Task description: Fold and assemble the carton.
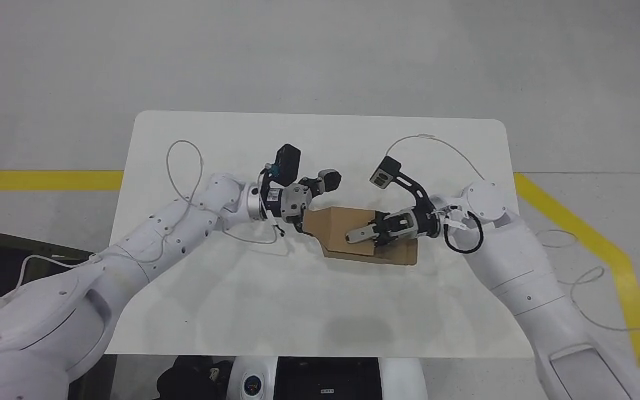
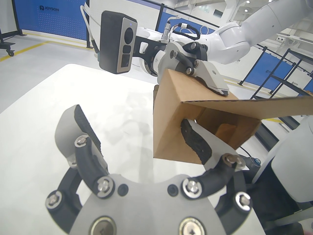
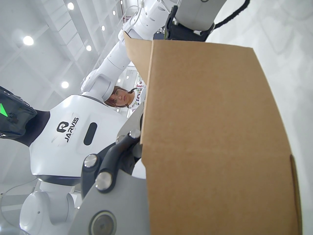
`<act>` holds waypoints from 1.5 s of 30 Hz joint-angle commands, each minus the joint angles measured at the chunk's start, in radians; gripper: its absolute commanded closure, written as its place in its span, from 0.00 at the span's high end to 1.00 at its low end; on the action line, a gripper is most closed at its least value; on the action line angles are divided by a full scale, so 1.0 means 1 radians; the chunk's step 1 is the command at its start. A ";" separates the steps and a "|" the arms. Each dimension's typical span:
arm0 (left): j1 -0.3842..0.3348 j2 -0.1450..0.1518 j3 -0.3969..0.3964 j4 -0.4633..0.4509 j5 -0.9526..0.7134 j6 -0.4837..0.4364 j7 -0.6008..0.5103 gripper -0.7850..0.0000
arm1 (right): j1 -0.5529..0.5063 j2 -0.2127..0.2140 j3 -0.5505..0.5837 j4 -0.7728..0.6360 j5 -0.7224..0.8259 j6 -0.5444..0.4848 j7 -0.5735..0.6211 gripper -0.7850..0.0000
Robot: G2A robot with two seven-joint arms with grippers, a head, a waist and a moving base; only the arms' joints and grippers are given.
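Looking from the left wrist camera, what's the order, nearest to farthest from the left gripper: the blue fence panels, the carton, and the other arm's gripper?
From the left gripper:
1. carton, right at it; one open finger reaches into its open end.
2. right gripper, resting on the carton's far top panel.
3. blue fence panels, far off across the hall.

**Foreground:** left gripper (image 2: 132, 123), fingers spread wide. One ribbed pad (image 2: 195, 140) sits inside the open end of the brown carton (image 2: 171, 113); whether it touches the wall cannot be judged. The other finger (image 2: 83, 125) stands outside the carton, apart from it, above the white table (image 2: 73, 86).

**Centre of frame:** the carton's open end faces the camera, with one flap (image 2: 256, 107) running to the frame edge.

**Behind:** right gripper (image 2: 215, 81) against the carton's upper panel, with a black wrist camera (image 2: 117, 42) alongside.
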 commanded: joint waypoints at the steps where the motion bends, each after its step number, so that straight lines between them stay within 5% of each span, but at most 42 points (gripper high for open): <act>1: -0.006 -0.002 0.006 0.001 -0.001 0.000 0.002 1.00 | 0.001 -0.001 0.000 0.002 0.000 0.000 0.001 0.00; 33: -0.020 -0.019 0.018 0.027 0.003 0.000 0.014 1.00 | 0.007 -0.014 -0.004 0.022 0.013 -0.005 0.016 0.00; 45: -0.017 0.009 0.017 0.061 -0.006 0.000 0.073 1.00 | 0.008 -0.004 0.047 0.052 0.009 -0.016 0.012 0.00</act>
